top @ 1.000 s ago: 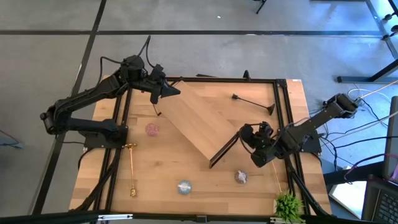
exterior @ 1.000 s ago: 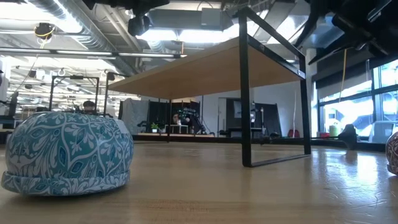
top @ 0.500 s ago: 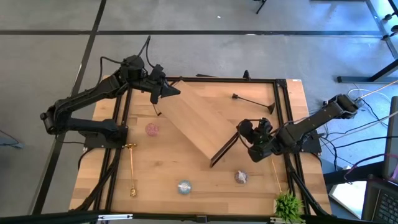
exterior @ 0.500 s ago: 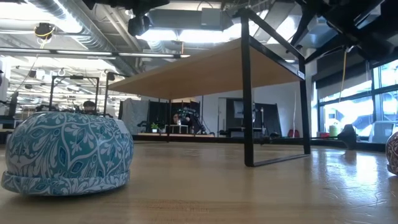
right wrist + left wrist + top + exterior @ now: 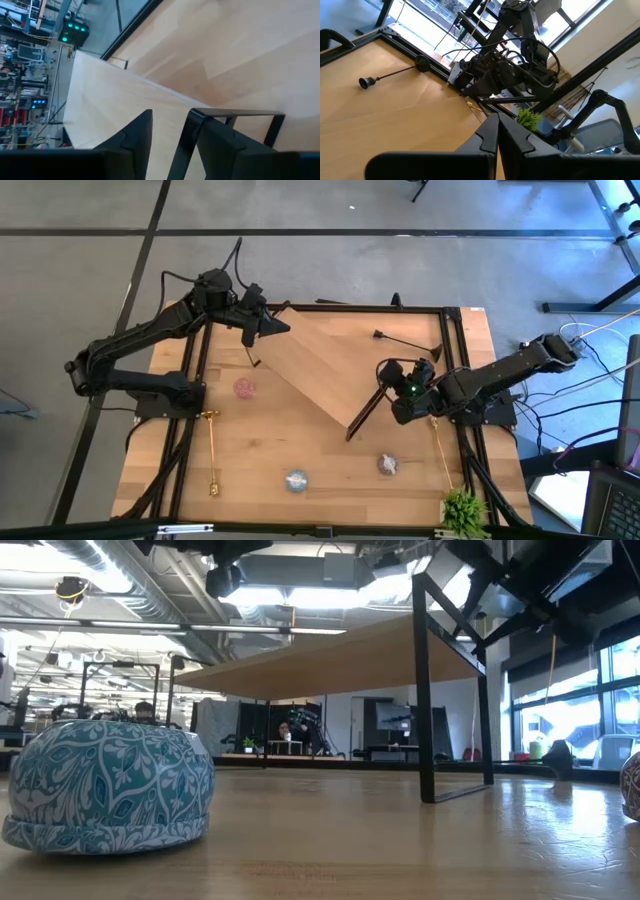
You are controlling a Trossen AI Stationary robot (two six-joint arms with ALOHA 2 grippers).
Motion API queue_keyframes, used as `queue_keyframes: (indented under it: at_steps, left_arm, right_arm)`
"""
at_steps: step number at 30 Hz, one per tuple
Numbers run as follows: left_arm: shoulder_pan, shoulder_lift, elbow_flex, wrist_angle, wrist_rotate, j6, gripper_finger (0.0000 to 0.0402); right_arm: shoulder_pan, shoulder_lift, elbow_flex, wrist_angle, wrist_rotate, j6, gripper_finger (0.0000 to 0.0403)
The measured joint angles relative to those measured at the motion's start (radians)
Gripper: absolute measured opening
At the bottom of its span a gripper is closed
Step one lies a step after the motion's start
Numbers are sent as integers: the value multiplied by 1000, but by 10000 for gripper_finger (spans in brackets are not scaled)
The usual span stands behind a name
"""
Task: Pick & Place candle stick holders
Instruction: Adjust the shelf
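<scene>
The right pincer (image 5: 384,383) has swung the board's (image 5: 318,376) end rail (image 5: 365,408) farther back.

Pale wood worktop (image 5: 250,450); wooden board (image 5: 320,375) likewise pale, its end rail (image 5: 365,412) black. Squat rounds: pink (image 5: 245,388), mauve (image 5: 389,465), and a pale blue one (image 5: 108,786) patterned with white leaf scrolls. Gold stem (image 5: 212,452), black stem (image 5: 408,344), green plant (image 5: 464,511).

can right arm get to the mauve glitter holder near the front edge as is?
Probably yes. The mauve holder sits on open table just in front of the right gripper, nothing between them. But that gripper is at the wooden board's black end rail, so it would have to leave the rail first.
</scene>
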Motion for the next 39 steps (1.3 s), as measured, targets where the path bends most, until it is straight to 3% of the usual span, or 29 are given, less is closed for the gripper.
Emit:
queue_keyframes:
  at_steps: [4,10,13,15,18,24,33,36,39]
  left_arm:
    - [7,0,0,-35,-34,17,3]
    - [83,-5,0,-347,-375,110,3]
    - [150,-1,-1,-441,-460,161,3]
    - [211,7,-1,-456,-454,169,3]
    - [340,26,-1,-460,-327,158,4]
    - [548,132,-1,-432,26,115,4]
    - [666,337,-1,-398,446,145,13]
    - [675,391,-1,-420,517,182,27]
    - [677,424,-1,-454,498,231,43]
  right_arm:
    - [-36,0,0,6,-2,-49,134]
    - [-69,0,0,21,-30,-112,134]
    - [-77,0,0,36,-34,-132,133]
    - [-81,0,0,37,-35,-135,133]
    - [-80,0,0,36,-35,-135,133]
    - [-80,0,0,37,-35,-143,133]
    - [-80,0,0,43,-78,-150,134]
    - [-80,0,0,47,-99,-158,134]
    - [-80,0,0,56,-102,-158,134]
